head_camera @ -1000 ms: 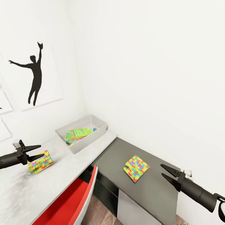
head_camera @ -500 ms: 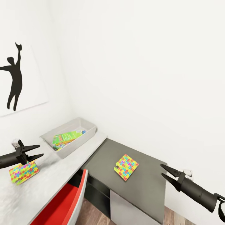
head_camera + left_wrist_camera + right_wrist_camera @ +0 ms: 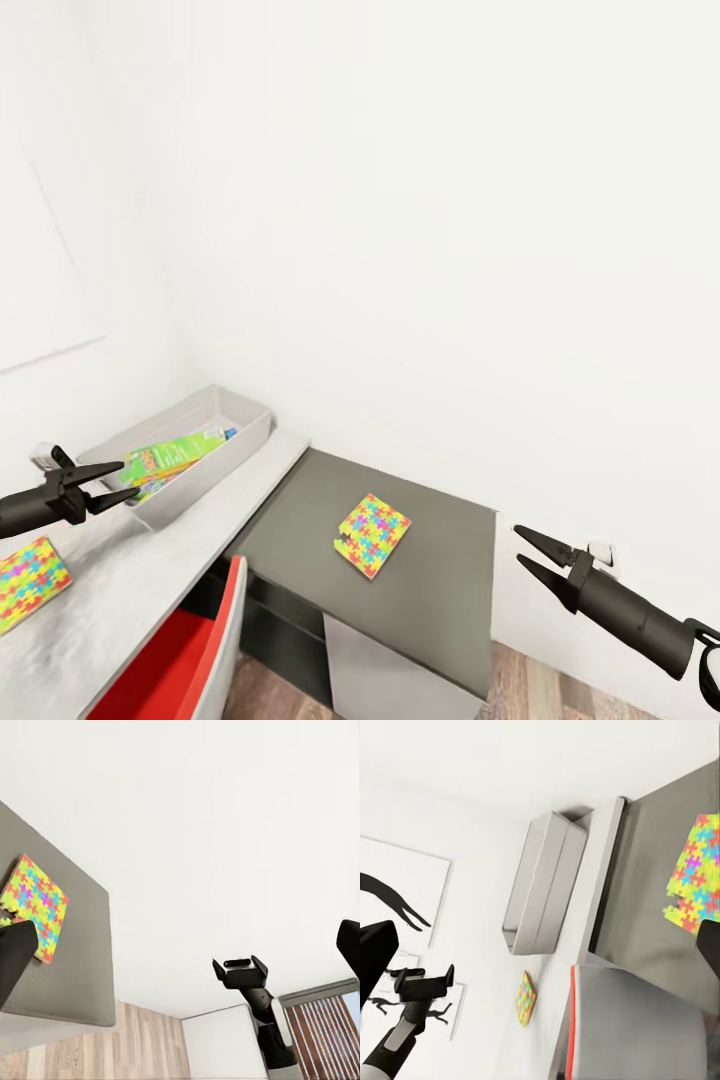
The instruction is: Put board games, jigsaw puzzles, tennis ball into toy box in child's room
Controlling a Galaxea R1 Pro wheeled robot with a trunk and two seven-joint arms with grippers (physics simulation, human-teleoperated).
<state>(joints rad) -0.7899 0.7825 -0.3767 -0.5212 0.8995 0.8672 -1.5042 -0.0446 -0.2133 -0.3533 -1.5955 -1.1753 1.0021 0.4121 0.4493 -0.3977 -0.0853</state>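
Nearest, a red chair (image 3: 185,655) is tucked against the front edge of the pale table (image 3: 150,570). Just right of that chair, lower than the table, stands a dark grey cabinet (image 3: 440,590), its left edge meeting the table's right end.

The right gripper (image 3: 533,560) hangs in the air off the cabinet's right side, its two pointed fingers spread apart with nothing between them. The left gripper (image 3: 108,484) hovers above the table's left part, jaws likewise parted and empty, its tips close to the near rim of the toy box (image 3: 215,455).

One jigsaw puzzle (image 3: 30,583) lies flat on the table, left of the chair and below the left gripper. The second jigsaw puzzle (image 3: 372,533) lies flat in the middle of the cabinet top, well apart from both grippers.

Farthest back, the toy box sits on the table's far end against the white wall (image 3: 450,220), with a green-edged board game (image 3: 172,460) lying inside it.
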